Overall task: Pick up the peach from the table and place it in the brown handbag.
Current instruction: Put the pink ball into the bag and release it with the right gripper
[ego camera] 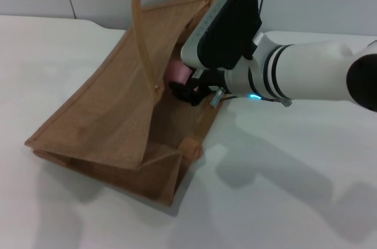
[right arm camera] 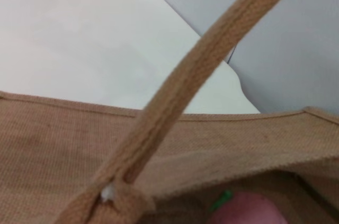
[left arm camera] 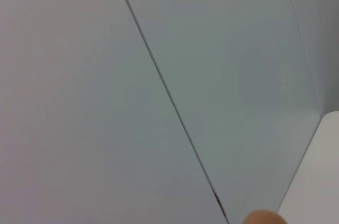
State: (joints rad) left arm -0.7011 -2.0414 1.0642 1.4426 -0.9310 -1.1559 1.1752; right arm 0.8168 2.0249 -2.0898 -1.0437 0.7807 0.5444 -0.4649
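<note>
The brown handbag stands open and leaning on the white table, its two lighter handles arching upward. My right gripper reaches from the right into the bag's open mouth and is letting go of the pink peach, just inside the rim, above the bag's floor. In the right wrist view the peach with its green leaf shows at the lower edge, behind one handle and inside the woven bag wall. My left gripper is out of view.
The bag's folded side gusset faces me at the front. Bare white tabletop lies to the left of the bag. A grey panelled wall fills the left wrist view.
</note>
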